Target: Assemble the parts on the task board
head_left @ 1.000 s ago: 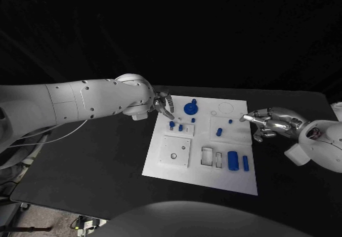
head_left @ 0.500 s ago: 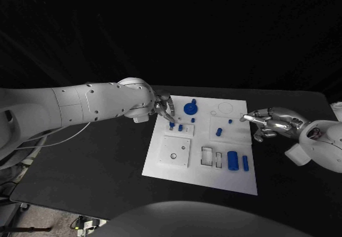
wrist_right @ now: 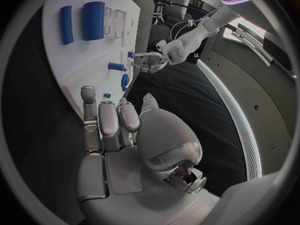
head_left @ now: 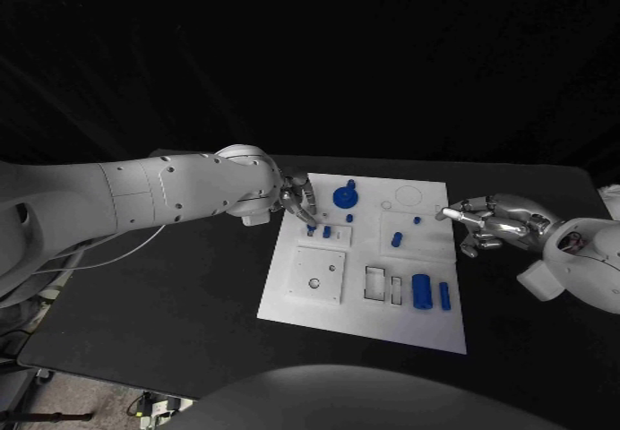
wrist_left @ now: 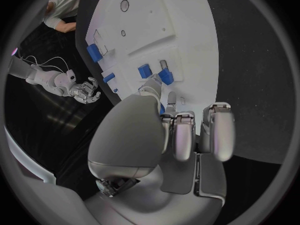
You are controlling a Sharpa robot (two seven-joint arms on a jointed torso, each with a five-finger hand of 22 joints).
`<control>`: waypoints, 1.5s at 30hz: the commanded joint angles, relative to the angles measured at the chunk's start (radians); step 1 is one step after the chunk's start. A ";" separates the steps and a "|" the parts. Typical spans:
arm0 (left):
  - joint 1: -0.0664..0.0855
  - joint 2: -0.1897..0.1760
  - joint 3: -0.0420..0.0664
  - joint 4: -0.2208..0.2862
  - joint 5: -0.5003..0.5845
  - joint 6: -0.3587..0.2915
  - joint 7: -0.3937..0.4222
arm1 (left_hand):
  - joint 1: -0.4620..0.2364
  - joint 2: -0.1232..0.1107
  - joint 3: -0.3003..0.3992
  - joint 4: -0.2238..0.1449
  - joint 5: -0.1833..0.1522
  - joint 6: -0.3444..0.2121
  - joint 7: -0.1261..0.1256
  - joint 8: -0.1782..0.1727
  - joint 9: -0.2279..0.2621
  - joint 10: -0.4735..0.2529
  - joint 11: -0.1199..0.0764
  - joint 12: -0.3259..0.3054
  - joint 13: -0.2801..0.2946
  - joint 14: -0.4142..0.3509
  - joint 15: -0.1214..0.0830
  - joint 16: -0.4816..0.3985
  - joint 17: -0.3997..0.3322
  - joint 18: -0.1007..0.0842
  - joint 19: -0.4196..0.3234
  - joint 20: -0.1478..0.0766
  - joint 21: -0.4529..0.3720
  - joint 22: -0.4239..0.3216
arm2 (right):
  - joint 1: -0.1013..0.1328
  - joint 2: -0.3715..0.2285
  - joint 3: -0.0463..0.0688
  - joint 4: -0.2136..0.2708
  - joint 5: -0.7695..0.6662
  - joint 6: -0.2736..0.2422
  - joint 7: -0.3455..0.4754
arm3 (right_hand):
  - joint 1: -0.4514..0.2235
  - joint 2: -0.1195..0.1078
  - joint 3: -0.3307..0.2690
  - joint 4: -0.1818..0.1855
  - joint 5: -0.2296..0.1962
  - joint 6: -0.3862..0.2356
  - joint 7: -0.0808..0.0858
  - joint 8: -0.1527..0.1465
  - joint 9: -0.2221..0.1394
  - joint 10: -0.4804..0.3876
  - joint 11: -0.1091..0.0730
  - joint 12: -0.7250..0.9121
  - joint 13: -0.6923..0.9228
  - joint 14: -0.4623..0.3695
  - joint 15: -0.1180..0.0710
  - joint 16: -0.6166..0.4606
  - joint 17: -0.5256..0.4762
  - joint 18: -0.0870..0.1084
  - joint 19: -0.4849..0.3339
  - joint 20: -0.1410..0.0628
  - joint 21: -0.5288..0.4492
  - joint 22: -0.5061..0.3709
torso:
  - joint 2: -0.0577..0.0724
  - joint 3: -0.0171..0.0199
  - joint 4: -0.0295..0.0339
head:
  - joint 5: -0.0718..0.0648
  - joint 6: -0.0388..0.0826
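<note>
Head view: the black table (head_left: 155, 305) is spread across the scene, and the white task board (head_left: 330, 305) is laid at its middle. The left arm (head_left: 142, 193) is stretched in from the left, and the left hand (head_left: 296, 198) is held over the board's far left corner, its fingertips (head_left: 310, 218) lowered just above a small blue peg (head_left: 310, 230) that stands beside a second peg (head_left: 327, 232). Whether anything is pinched there cannot be told. A blue round knobbed part (head_left: 345, 194) is seen just right of this hand. The right hand (head_left: 497, 224) is kept at the board's right edge, fingers curled in on nothing; a small blue cylinder (head_left: 397, 238) lies to its left. Near the front edge, a large blue cylinder (head_left: 421, 289) and a slimmer one (head_left: 444, 296) are laid side by side.
</note>
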 commanded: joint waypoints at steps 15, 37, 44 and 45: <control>-0.014 0.005 0.000 -0.020 0.000 0.031 0.003 | 0.005 0.010 -0.008 -0.003 -0.015 0.036 -0.003 -0.007 -0.029 0.104 0.009 0.002 0.263 0.107 0.008 0.002 0.263 0.010 0.018 0.009 -0.006 0.214 | -0.001 -0.001 0.000 0.001 0.000 0.019 0.009 | 0.013 -0.001 0.009 -0.001 0.004 -0.001 0.004 -0.005 -0.002 -0.007 0.000 -0.002 0.000 -0.004 -0.001 0.000 0.015 0.019 -0.005 0.002 -0.001 0.052 | 0.000 -0.0003 0.0006 | 0.002 0.000; -0.022 0.015 0.000 -0.038 0.014 0.075 0.027 | 0.028 0.018 0.000 -0.006 0.137 0.109 0.003 -0.074 -0.144 0.104 0.013 0.002 0.263 0.107 0.010 0.002 0.263 0.011 0.018 0.010 -0.013 0.218 | -0.005 -0.002 0.000 -0.003 0.001 0.027 0.008 | 0.019 0.002 0.014 -0.005 0.007 0.002 0.005 -0.004 -0.002 -0.008 0.000 -0.002 -0.001 -0.004 -0.001 0.000 0.014 0.019 -0.006 0.002 -0.002 0.052 | 0.000 0.0004 0.0003 | 0.005 0.000; -0.026 0.018 0.000 -0.042 0.021 0.083 0.037 | 0.014 0.011 -0.010 -0.001 0.129 0.108 0.008 -0.087 -0.160 0.104 0.018 0.002 0.263 0.107 0.014 0.002 0.263 0.011 0.016 0.014 -0.016 0.217 | -0.008 -0.005 0.000 -0.003 0.001 0.028 0.008 | 0.019 0.002 0.014 -0.005 0.007 0.002 0.005 -0.004 -0.002 -0.008 0.000 -0.002 -0.001 -0.004 -0.001 0.000 0.014 0.019 -0.006 0.002 -0.002 0.052 | 0.001 -0.0001 0.0001 | 0.005 0.000; -0.026 0.019 0.000 -0.042 0.022 0.084 0.037 | 0.014 0.011 -0.010 -0.001 0.129 0.108 0.008 -0.088 -0.160 0.104 0.018 0.002 0.263 0.107 0.014 0.002 0.263 0.011 0.017 0.014 -0.015 0.217 | -0.008 -0.005 0.000 -0.003 0.001 0.029 0.008 | 0.019 0.002 0.014 -0.005 0.007 0.002 0.005 -0.004 -0.002 -0.008 0.000 -0.002 -0.001 -0.004 -0.001 0.000 0.014 0.019 -0.006 0.002 -0.002 0.052 | 0.001 -0.0001 0.0001 | 0.005 0.000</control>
